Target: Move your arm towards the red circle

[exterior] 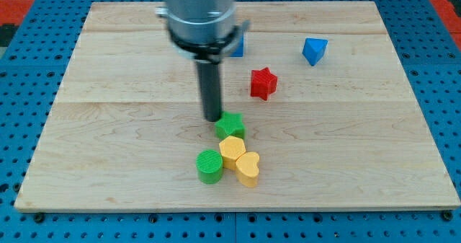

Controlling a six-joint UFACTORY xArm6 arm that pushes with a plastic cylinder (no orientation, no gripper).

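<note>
Looking over the wooden board point(108, 164), which filled most of the view on a blue pegboard point(21, 91), I had no jaws to report: my arm point(199, 16) ended in a plain dark rod holding nothing. My tip point(213, 119) rested at the upper-left edge of the green star point(230, 125), apparently touching it. No red circle was visible to me; the only red piece was a red star point(263, 83), up and toward the view's right of my tip, well apart from it. I counted seven blocks: two green, two yellow, two blue, one red. Below the green star clustered a green cylinder point(210, 166), a yellow hexagon-like block point(232, 151) and a yellow heart point(248, 169), touching. A blue block point(315, 51) sat at upper right; another blue block point(237, 46) peeked from behind my arm.
</note>
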